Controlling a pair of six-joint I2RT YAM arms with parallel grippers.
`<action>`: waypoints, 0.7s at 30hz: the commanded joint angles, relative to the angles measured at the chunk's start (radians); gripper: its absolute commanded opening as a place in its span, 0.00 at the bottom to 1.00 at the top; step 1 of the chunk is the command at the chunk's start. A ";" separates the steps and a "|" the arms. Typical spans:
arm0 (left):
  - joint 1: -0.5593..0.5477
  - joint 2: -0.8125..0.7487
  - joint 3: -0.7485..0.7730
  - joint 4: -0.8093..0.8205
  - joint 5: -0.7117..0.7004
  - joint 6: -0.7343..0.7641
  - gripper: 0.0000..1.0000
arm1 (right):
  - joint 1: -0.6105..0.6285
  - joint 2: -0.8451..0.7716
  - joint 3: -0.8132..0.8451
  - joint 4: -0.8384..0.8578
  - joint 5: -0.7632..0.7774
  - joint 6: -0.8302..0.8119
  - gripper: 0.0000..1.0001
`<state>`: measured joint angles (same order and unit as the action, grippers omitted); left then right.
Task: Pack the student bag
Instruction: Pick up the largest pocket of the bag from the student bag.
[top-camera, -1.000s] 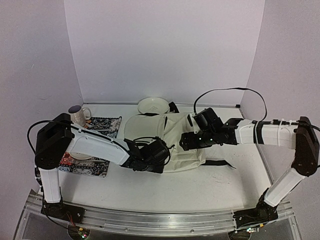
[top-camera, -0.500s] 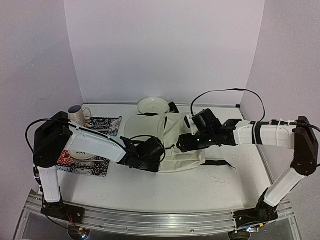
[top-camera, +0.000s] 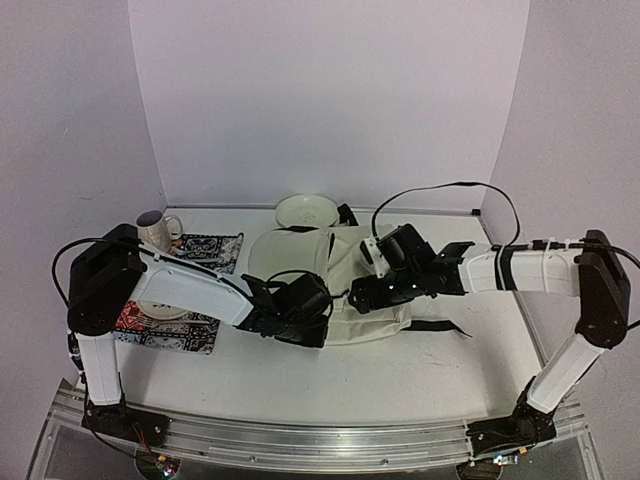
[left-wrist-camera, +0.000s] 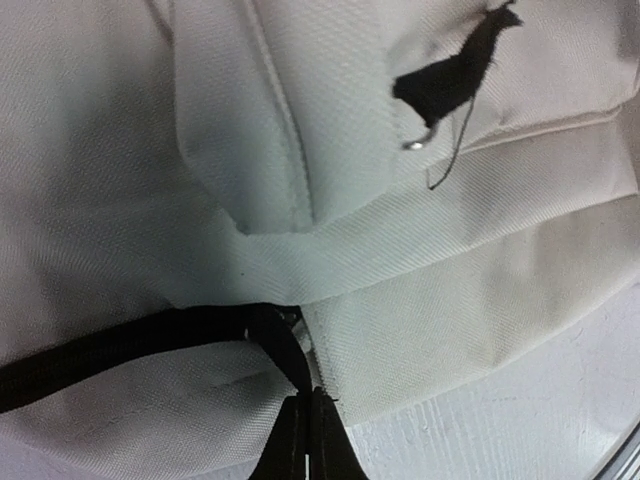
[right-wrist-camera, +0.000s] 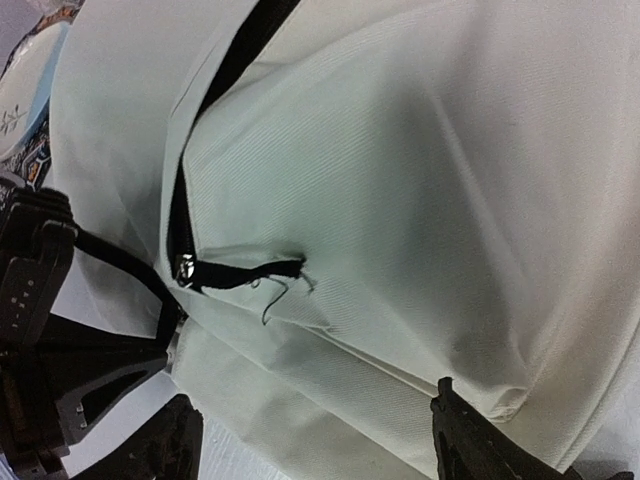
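The student bag (top-camera: 290, 255), cream with black straps, lies flat mid-table. My left gripper (top-camera: 318, 320) is at its near left edge. In the left wrist view the gripper (left-wrist-camera: 308, 432) is shut, and its tips pinch a black strap (left-wrist-camera: 150, 340) where it meets the bag's zipper line. My right gripper (top-camera: 362, 297) hovers over the bag's near right part. Its fingers (right-wrist-camera: 472, 440) stand wide apart above the cream fabric (right-wrist-camera: 400, 180) and hold nothing. A second black pull tab (right-wrist-camera: 240, 272) lies on a front pocket zipper.
A white bowl (top-camera: 306, 210) sits behind the bag at the back wall. A mug (top-camera: 155, 230) and a patterned placemat (top-camera: 210, 248) are at the back left. A plate (top-camera: 160, 312) rests on the same mat (top-camera: 175, 335) under the left arm. A black strap (top-camera: 435, 326) trails right.
My left gripper has closed onto the black strap at the bag's edge. The right arm has slid a little to the left over the bag, its fingers still apart.
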<state>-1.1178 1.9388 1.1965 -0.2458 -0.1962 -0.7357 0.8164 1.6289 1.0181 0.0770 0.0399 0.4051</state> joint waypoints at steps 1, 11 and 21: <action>0.014 -0.050 0.008 0.017 -0.016 0.017 0.00 | 0.051 0.037 0.038 -0.010 -0.032 -0.064 0.79; 0.072 -0.216 -0.086 -0.003 0.023 0.064 0.00 | 0.125 0.107 -0.012 0.177 -0.045 -0.254 0.83; 0.089 -0.281 -0.075 0.000 0.130 0.100 0.00 | 0.154 0.204 -0.015 0.327 0.025 -0.480 0.79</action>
<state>-1.0408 1.7267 1.1172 -0.2535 -0.1085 -0.6661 0.9635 1.7890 0.9936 0.3470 0.0287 0.0452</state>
